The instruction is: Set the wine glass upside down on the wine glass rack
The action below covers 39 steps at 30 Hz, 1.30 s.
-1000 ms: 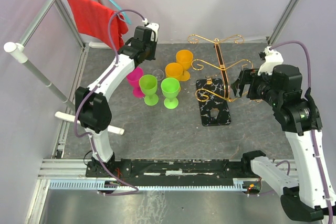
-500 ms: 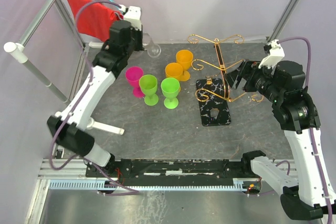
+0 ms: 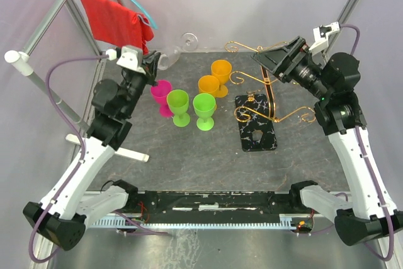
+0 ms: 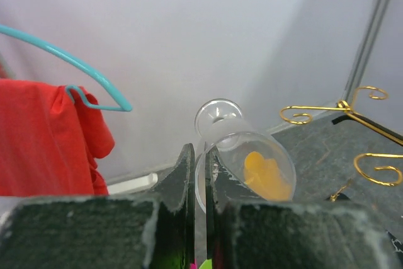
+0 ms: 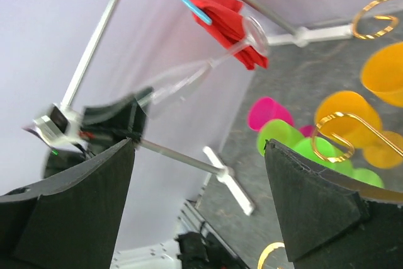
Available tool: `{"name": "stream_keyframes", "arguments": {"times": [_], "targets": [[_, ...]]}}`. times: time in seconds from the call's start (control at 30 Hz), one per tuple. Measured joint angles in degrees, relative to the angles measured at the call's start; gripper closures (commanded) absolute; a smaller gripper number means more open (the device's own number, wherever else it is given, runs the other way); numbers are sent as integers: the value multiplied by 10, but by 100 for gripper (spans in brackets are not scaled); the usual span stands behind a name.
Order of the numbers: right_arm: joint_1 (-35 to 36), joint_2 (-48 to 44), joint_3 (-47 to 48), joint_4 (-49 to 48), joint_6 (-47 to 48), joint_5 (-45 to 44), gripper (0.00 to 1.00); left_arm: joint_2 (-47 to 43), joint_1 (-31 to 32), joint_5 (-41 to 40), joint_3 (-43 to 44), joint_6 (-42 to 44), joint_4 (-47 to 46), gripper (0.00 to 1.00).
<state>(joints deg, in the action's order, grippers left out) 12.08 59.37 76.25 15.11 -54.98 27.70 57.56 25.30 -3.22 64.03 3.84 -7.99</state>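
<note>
The clear wine glass (image 3: 169, 55) is held in the air above the back left of the table, tilted, its foot pointing up and to the right. My left gripper (image 3: 151, 68) is shut on its rim. In the left wrist view the glass (image 4: 247, 159) has one finger inside the bowl and one finger outside it. The gold wire wine glass rack (image 3: 267, 83) stands on its black veined base (image 3: 255, 131) at the right. My right gripper (image 3: 276, 60) is open and empty, raised beside the rack's top. In the right wrist view the glass (image 5: 189, 77) shows large.
Pink (image 3: 161, 94), two green (image 3: 179, 106) and two orange cups (image 3: 221, 75) stand between the glass and the rack. A red cloth (image 3: 114, 22) on a teal hanger hangs at back left. A white rod stand (image 3: 111, 147) lies at the left.
My left arm has lifted the wine glass off the table and drawn back to the left, tilting it. My right arm has risen and turned its open gripper toward the left.
</note>
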Motion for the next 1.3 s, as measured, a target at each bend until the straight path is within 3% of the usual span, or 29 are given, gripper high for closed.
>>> {"name": "stream_keyframes", "arguments": {"times": [0.2,0.37,0.5,0.93,1.3], "targets": [[36,49,6,-82,-74,10,11,-56,29,20,-118,23,-151,97],[80,100,11,-113,-97,6,14,-58,63,21,-128,59,-219,97],[116,143,11,-168,-117,0,28,-58,95,18,-129,86,-263,97],[212,196,4,-353,-157,-93,26,-57,150,2,-151,137,-330,97],[242,238,4,-391,-163,-155,33,-57,153,-3,-161,152,-348,97]]}}
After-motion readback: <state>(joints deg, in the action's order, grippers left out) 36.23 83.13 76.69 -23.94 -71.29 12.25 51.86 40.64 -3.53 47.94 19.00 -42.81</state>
